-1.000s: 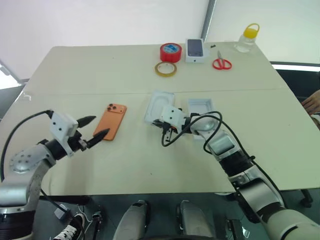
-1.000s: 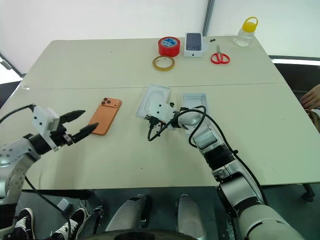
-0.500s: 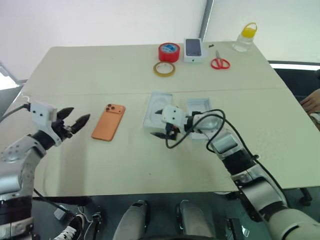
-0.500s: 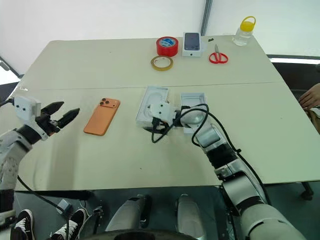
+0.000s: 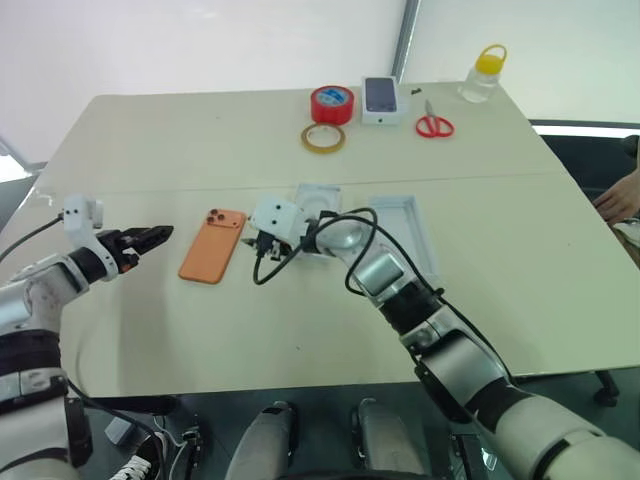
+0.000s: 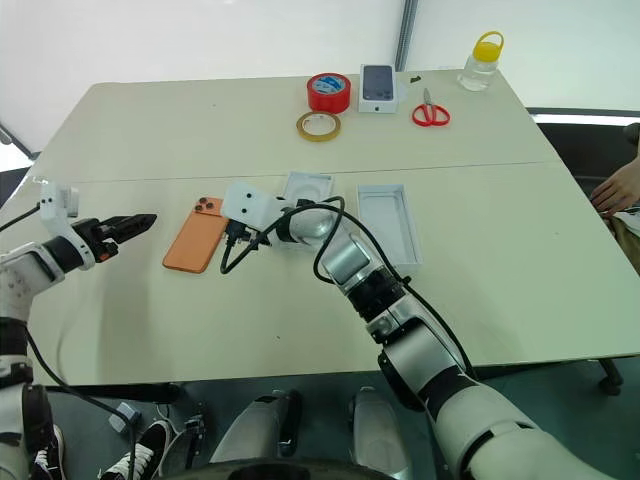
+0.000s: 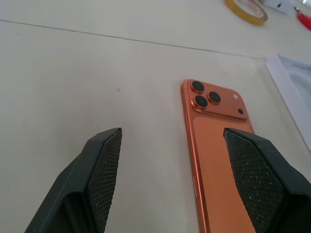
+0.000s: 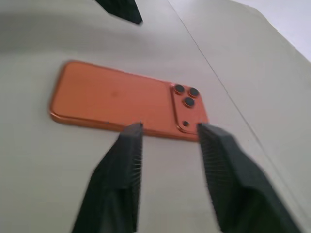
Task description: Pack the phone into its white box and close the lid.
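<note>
The orange phone (image 5: 213, 259) lies flat on the table, camera lenses at its far end. My left gripper (image 5: 150, 236) hovers to its left, open, fingers pointing at it; in the left wrist view the phone (image 7: 218, 160) lies ahead of the empty open gripper (image 7: 172, 133). My right gripper (image 5: 257, 248) is close by the phone's right edge, and the right wrist view shows the gripper (image 8: 170, 128) open and empty in front of the phone (image 8: 121, 104). A shallow white cardboard piece (image 5: 405, 235) with low walls lies right of centre; whether it is the white box or the lid I cannot tell.
A flat white insert (image 5: 320, 200) with an oval recess lies behind my right wrist. At the far edge are a red tape roll (image 5: 331, 103), a yellow tape ring (image 5: 323, 137), a small white box picturing a dark phone (image 5: 381, 98), red scissors (image 5: 432, 124) and a yellow-capped bottle (image 5: 480, 72). A person's hand (image 5: 615, 200) is at the right edge.
My right arm swung left from the insert to the phone's right edge, uncovering the white cardboard piece. My left gripper drew away to the left of the phone and rolled.
</note>
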Controlling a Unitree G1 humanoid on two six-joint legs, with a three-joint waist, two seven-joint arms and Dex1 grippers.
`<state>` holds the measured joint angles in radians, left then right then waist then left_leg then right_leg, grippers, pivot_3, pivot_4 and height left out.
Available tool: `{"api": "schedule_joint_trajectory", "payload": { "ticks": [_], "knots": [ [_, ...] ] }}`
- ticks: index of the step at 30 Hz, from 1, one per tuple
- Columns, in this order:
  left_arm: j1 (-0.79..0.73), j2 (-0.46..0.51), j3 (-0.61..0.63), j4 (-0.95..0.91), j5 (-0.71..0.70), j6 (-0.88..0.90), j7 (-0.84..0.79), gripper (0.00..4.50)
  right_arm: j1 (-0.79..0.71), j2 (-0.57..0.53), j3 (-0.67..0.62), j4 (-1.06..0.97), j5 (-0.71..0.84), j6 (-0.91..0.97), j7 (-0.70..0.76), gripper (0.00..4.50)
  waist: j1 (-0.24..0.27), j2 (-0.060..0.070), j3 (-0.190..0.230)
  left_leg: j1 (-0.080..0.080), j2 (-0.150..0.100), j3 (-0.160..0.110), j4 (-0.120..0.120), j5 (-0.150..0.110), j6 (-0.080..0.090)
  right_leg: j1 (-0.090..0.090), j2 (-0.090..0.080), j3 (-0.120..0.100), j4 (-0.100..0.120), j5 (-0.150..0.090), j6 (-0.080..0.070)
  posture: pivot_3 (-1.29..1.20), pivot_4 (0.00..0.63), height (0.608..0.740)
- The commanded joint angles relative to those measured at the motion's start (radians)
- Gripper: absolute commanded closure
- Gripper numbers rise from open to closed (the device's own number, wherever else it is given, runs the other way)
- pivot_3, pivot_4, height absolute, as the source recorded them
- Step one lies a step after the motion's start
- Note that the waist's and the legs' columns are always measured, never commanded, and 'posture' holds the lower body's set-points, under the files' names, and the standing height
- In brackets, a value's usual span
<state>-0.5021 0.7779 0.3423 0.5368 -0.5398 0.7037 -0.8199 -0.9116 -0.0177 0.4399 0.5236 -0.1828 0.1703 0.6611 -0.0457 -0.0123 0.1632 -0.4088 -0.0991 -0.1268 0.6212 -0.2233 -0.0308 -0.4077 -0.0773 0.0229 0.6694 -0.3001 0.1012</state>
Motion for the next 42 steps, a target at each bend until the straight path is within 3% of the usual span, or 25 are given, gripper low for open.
{"api": "schedule_joint_trajectory", "payload": {
  "ticks": [1, 7, 15, 42],
  "knots": [
    [-0.051, 0.017, -0.046, 0.083, 0.036, -0.006, -0.074, 0.96, -0.047, 0.065, 0.012, 0.071, -0.026, -0.044, -0.054, 4.46, -0.002, 0.0, 0.0, 0.0, 0.0, 0.0, 0.0, 0.0, 0.0, 0.0, 0.0, 0.0, 0.0, 0.0, 0.0, 0.0, 0.15, 0.74],
    [-0.12, 0.004, -0.128, 0.226, 0.094, -0.001, -0.175, 0.96, -0.113, 0.146, 0.035, 0.248, -0.094, 0.013, -0.118, 4.46, -0.014, -0.001, 0.0, 0.0, 0.0, 0.0, 0.0, 0.001, -0.001, -0.001, 0.0, 0.0, 0.004, 0.0, 0.0, 0.0, 0.15, 0.74],
    [-0.157, -0.017, -0.213, 0.312, 0.165, 0.025, -0.283, 0.96, -0.132, 0.193, 0.029, 0.304, -0.081, 0.002, -0.041, 4.46, -0.023, 0.0, -0.001, 0.0, 0.0, -0.001, 0.001, 0.001, -0.001, -0.002, 0.0, 0.0, 0.007, 0.0, 0.0, 0.0, 0.15, 0.74],
    [-0.144, -0.12, -0.26, 0.261, 0.214, 0.141, -0.383, 0.96, -0.151, 0.194, 0.045, 0.343, -0.151, 0.083, -0.031, 4.46, -0.022, 0.004, -0.007, 0.002, -0.005, -0.004, 0.002, 0.0, 0.001, -0.001, -0.002, 0.0, 0.012, 0.0, 0.0, 0.0, 0.15, 0.74]
  ]
}}
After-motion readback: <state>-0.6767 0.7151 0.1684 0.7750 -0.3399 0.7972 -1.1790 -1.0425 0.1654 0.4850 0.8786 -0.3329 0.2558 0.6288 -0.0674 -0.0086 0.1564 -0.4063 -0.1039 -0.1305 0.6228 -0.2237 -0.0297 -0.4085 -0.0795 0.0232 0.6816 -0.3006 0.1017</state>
